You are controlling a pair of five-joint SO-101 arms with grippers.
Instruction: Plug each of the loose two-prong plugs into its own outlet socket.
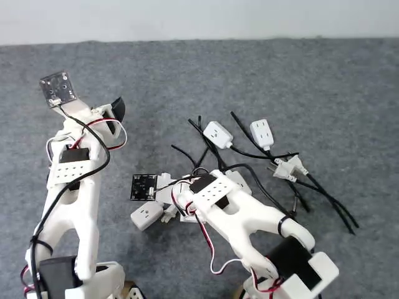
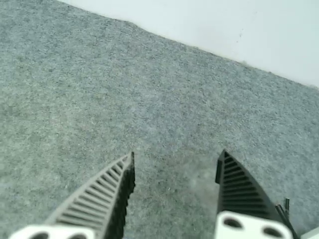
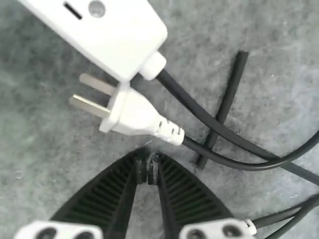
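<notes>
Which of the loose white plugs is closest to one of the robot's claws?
The plug lying just in front of the shut right gripper, beside a socket block. The other two plugs lie off among the black cords, far from it.

High view: fixed overhead camera facing down on the surface (image 1: 262,68), wall (image 1: 199,18) at 12 o'clock. Left wrist view: raised, facing obliquely past the left gripper (image 2: 177,153) toward the wall. Right wrist view: close above the plug (image 3: 132,114) and socket block (image 3: 104,30) shown at the high view's 7 o'clock.

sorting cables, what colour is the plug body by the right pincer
White plug, black cord; clearest in the right wrist view.
</notes>
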